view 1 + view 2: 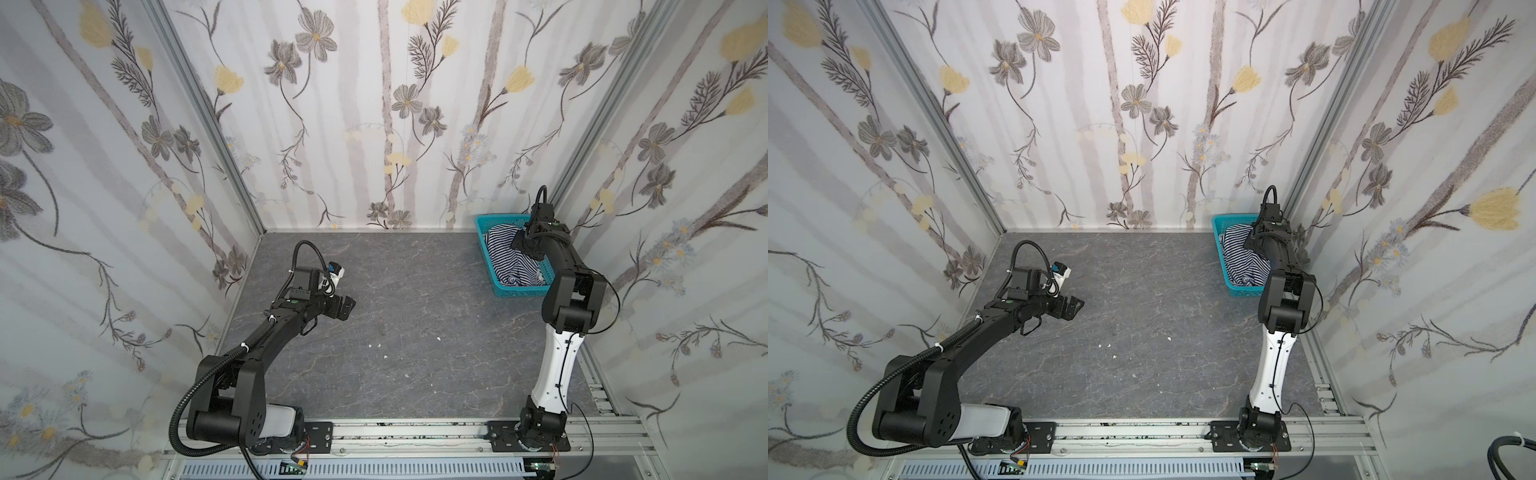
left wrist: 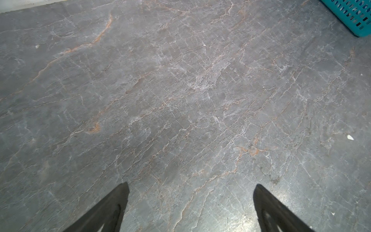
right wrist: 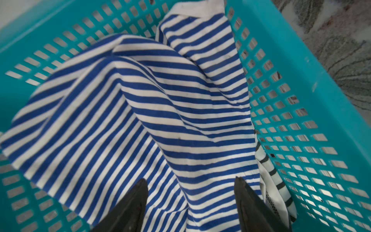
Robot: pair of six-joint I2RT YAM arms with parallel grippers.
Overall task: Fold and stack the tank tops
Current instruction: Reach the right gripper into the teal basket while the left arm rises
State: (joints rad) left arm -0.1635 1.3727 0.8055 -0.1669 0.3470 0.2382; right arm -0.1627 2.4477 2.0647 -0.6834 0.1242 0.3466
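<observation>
Both tank tops lie crumpled in the teal basket [image 3: 301, 100]. The navy-and-white striped top [image 3: 160, 96] is uppermost, and the black-and-white striped one [image 3: 275, 180] peeks out beside it against the basket wall. My right gripper [image 3: 190, 179] is down in the basket, its jaws apart on either side of a raised fold of the navy top. In both top views the basket [image 1: 486, 257] [image 1: 1223, 266] stands at the table's back right, holding striped cloth [image 1: 505, 257] [image 1: 1241, 257]. My left gripper [image 2: 191, 184] [image 1: 347, 307] hovers open over bare table at the left, holding nothing.
The grey marble-patterned table [image 1: 415, 311] carries a few small white flecks [image 1: 378, 345] near its middle. Flowered walls enclose it on three sides, the right wall close behind the basket. An aluminium rail [image 1: 415, 432] with both arm bases runs along the front.
</observation>
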